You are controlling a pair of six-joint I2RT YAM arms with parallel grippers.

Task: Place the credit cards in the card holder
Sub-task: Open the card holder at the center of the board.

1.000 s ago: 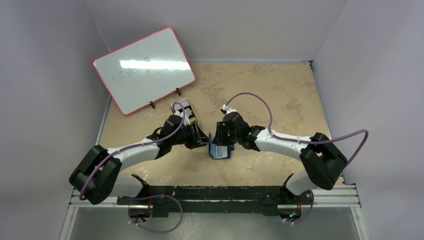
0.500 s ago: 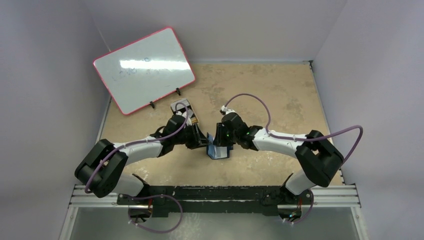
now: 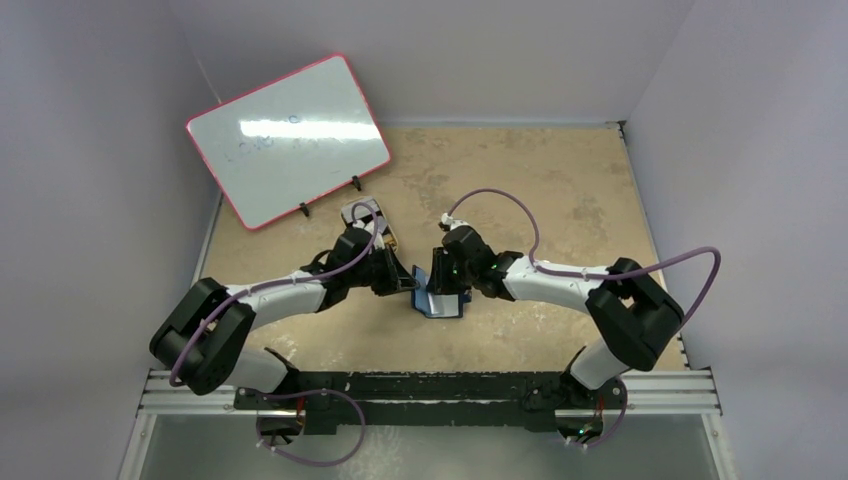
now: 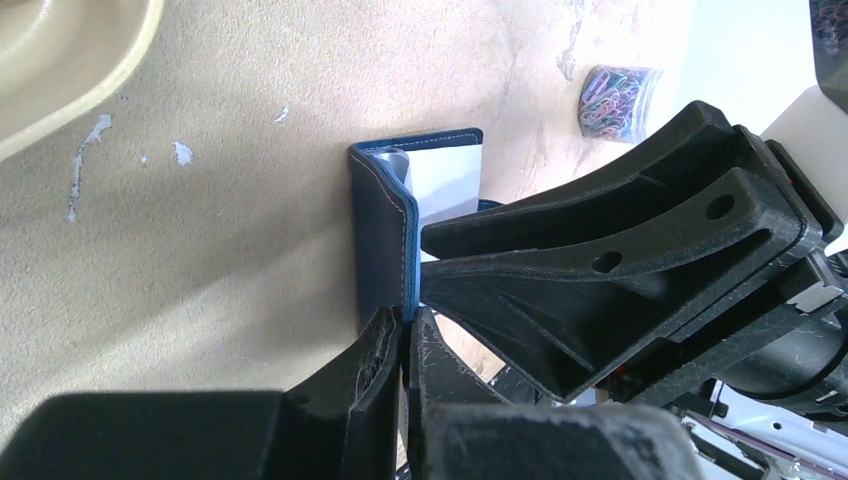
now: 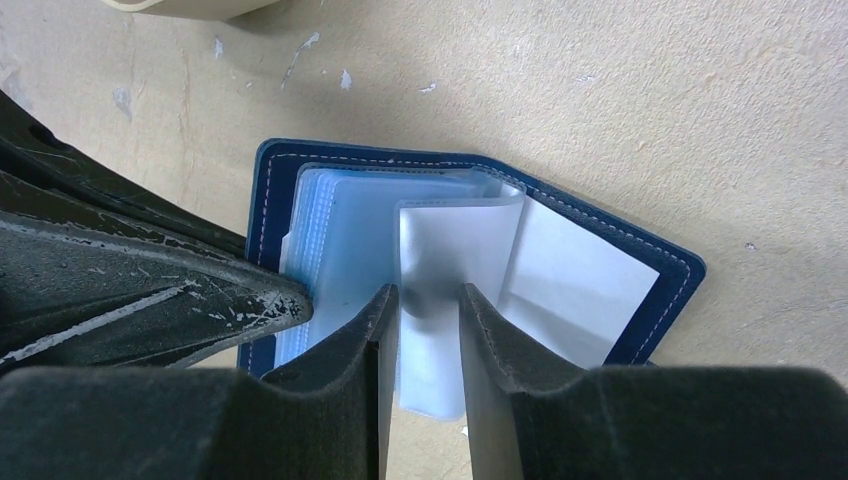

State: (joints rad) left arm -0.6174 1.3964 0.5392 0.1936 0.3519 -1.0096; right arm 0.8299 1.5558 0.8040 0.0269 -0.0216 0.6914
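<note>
Beige bench (image 3: 560, 200) carries the holder (image 3: 437, 303), open at mid-bench. Its left cover is pinched tight by the left end effector (image 4: 405, 338). The right end effector (image 5: 428, 322) straddles a pale leaf (image 5: 455, 240), and I cannot tell if it grips. No card looks pocketed yet.

Both arms reached inward with elbows bent outward, and the wrists nearly met at centre. The left arm (image 3: 270, 297) lay low, and the left gripper (image 4: 405, 330) was clamped tight on the cover edge of the holder (image 4: 385, 230). The right arm (image 3: 560, 280) faced it. The right gripper (image 5: 428, 300) was tilted down, jaws part-way apart around a clear sleeve (image 5: 455, 250); whether they pinched it was unclear.
</note>
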